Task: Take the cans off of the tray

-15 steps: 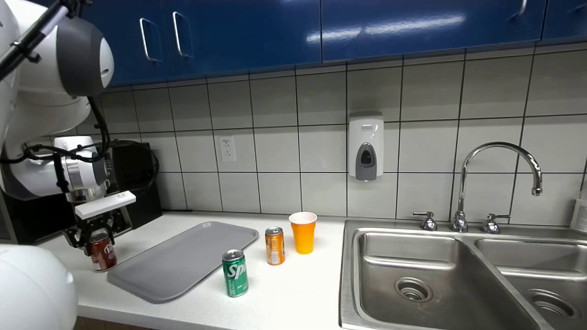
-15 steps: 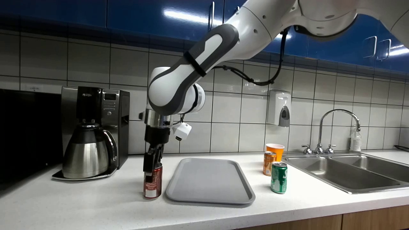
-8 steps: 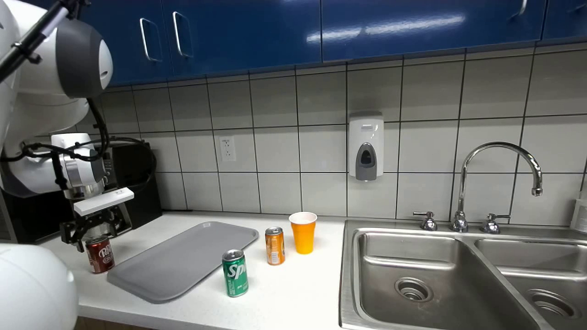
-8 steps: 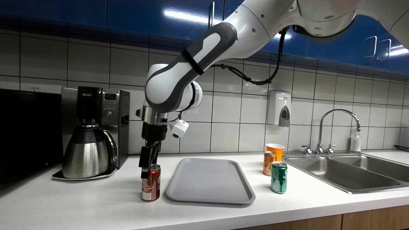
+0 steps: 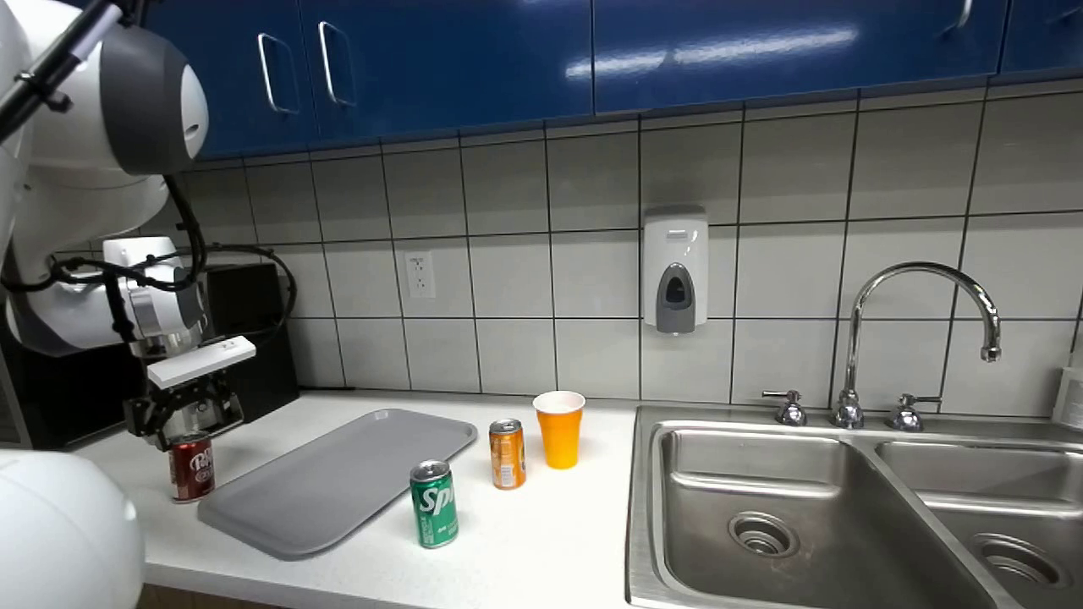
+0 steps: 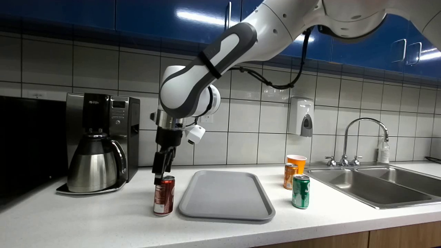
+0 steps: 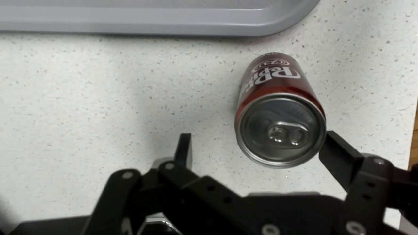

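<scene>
Hovering gripper (image 7: 259,141): the jaws are spread wide and have hold of nothing; the tips are about at the height of the top of the red can (image 7: 271,81).
Finger (image 7: 341,160): this one is very close by the rim of the red can, while its partner is well apart from it; whether it touches the rim, I cannot say from these views.
Red can: stands upright on the counter (image 6: 86,224), just beside the tray (image 6: 225,194), off it.
Green can (image 5: 436,507): stands upright on the counter, at the opposite side of the tray.
Orange can (image 5: 508,457): is also upright on the counter, between the green can and the cup (image 5: 560,431).
Tray: lies flat, with the red can on one side and the other two cans on the other side.
Cup: yellow-orange, upright, with a pale rim.
Sink (image 5: 645,507): is set in the counter, farther along than the cup.
Coffee maker (image 6: 119,119): stands with a steel jug (image 6: 92,168).
</scene>
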You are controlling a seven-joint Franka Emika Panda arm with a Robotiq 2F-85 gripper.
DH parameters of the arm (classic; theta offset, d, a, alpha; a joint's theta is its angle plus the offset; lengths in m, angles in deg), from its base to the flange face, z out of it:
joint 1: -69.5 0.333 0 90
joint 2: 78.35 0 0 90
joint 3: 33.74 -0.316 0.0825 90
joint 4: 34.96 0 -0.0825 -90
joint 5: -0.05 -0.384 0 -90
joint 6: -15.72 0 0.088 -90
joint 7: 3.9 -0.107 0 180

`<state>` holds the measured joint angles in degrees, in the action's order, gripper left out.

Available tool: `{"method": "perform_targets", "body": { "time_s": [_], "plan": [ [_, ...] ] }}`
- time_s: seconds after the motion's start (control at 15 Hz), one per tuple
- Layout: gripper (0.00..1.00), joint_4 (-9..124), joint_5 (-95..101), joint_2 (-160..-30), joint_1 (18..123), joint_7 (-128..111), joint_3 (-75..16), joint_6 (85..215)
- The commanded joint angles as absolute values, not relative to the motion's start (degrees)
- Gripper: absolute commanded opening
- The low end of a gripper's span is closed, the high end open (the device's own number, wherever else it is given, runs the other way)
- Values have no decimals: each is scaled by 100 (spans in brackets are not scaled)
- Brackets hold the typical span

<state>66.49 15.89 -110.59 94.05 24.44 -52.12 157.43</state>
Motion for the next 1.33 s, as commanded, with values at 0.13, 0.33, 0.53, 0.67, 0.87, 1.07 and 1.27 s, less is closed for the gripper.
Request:
{"method": "perform_targets", "body": {
  "time_s": [0.13, 0.33, 0.53, 0.67, 0.87, 1.07, 1.27],
  "plan": [
    [100, 7000, 1725, -10628, 9269, 2243, -5128, 15994],
    [100, 7125, 1714, -10526, 9257, 2243, -5139, 16026],
    [100, 7280, 1763, -10430, 9301, 2199, -5142, 16060],
    [100, 7355, 1783, -10393, 9335, 2170, -5143, 16060],
    [100, 7457, 1781, -10312, 9353, 2124, -5150, 16080],
    [100, 7606, 1779, -10168, 9337, 2046, -5142, 16175],
    [100, 7833, 1786, -9941, 9325, 1892, -5125, 16382]
  ]
}}
